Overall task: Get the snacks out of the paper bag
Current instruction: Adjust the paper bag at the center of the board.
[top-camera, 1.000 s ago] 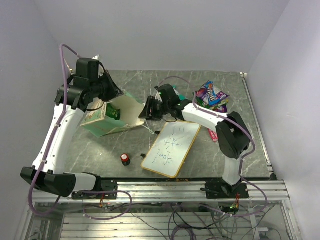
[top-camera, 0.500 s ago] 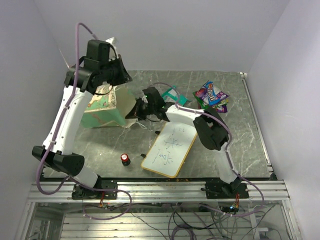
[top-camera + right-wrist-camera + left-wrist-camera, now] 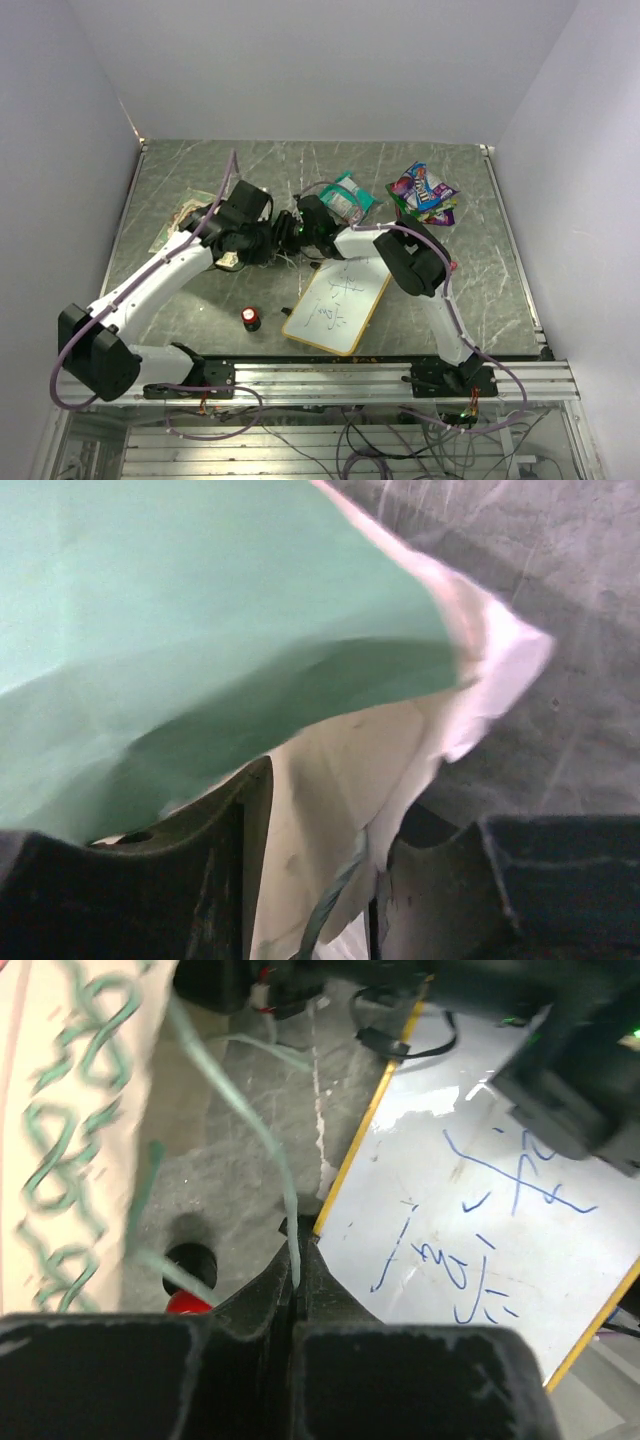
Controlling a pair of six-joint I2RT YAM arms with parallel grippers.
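Observation:
The green paper bag (image 3: 182, 214) lies low at the left of the table, mostly hidden under both arms. My left gripper (image 3: 258, 243) is shut on its thin string handle (image 3: 272, 1155), which runs up from the closed tips (image 3: 297, 1235). The bag's patterned band (image 3: 70, 1130) fills the left of that view. My right gripper (image 3: 288, 232) faces it, jaws apart, with the bag's green and cream edge (image 3: 330, 750) loose between the fingers (image 3: 255, 820). One green-and-white packet (image 3: 350, 196) lies behind the right wrist. Several multicoloured snacks (image 3: 424, 190) are piled at the back right.
A wood-framed whiteboard (image 3: 338, 305) with blue scribbles lies at the front centre, close to both grippers. A small black cylinder with a red cap (image 3: 250, 318) stands left of it. The right arm's elbow (image 3: 415, 262) hangs over the board's far corner.
My left arm has swung down from high at the back left to low over the table's middle, and the bag has dropped from upright to flat. The right gripper shifted slightly left.

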